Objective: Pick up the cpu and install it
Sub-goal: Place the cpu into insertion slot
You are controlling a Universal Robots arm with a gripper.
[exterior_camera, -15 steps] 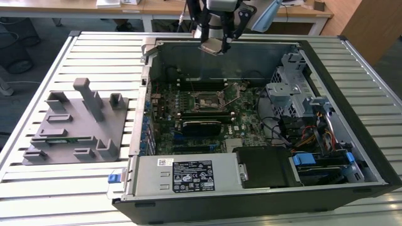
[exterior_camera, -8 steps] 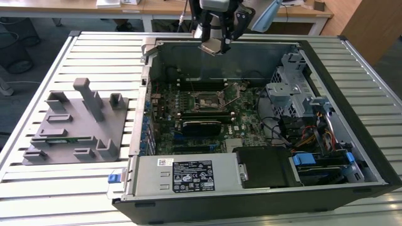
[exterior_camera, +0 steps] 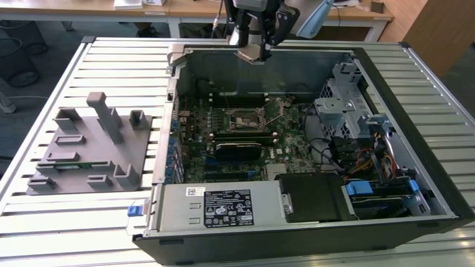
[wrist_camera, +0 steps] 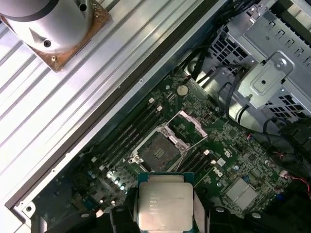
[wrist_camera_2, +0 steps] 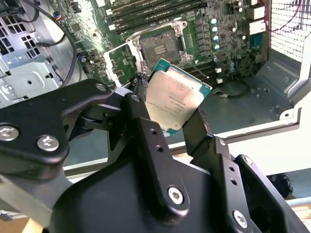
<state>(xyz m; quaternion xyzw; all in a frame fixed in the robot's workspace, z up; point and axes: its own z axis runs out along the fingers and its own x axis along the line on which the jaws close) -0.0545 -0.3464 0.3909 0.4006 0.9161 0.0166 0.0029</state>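
Note:
The cpu, a small square chip with a silvery top and pale rim, is held by two opposite edges between my black fingers. It also appears in the first wrist view. My gripper hangs above the back wall of the open computer case, well above the motherboard. The dark square socket lies below on the board with its metal load plate flipped open. From the exterior view the socket sits mid-board, nearer the camera than the gripper.
A grey tray with upright posts and a thin green memory strip stands at the exterior view's left. Inside the case are a power supply, a metal drive cage and cables. The arm's base is bolted to the slatted table.

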